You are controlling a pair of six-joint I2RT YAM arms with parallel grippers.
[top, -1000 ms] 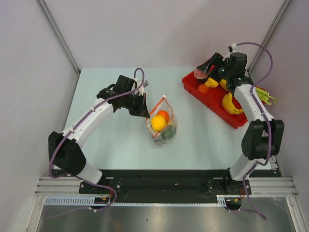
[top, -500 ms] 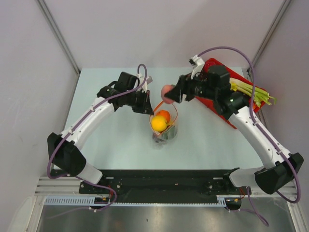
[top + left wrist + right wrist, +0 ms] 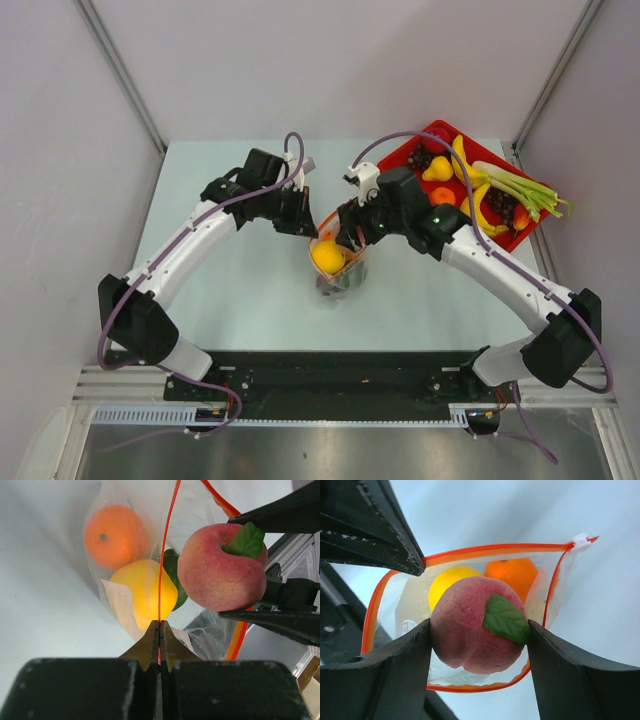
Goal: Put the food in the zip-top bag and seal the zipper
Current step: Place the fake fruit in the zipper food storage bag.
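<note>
Pale tabletop (image 3: 210, 300), red tray (image 3: 408, 150) right, peach (image 3: 467, 630) over clear bag (image 3: 345, 278)

Arms bent inward, left end effector (image 3: 159, 626) pinched closed, right end effector (image 3: 479, 647) spread, gripping

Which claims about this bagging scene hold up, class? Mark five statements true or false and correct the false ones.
1. The right arm's fingers grip a red fruit with a green leaf. True.
2. The left arm's fingers are open, clear of the bag. False: they are shut on the zipper of the zip-top bag.
3. An orange fruit and a yellow fruit lie inside the bag. True.
4. The bag's mouth is sealed. False: it stands open.
5. The red tray holds no food. False: bananas and other items lie in it.
</note>
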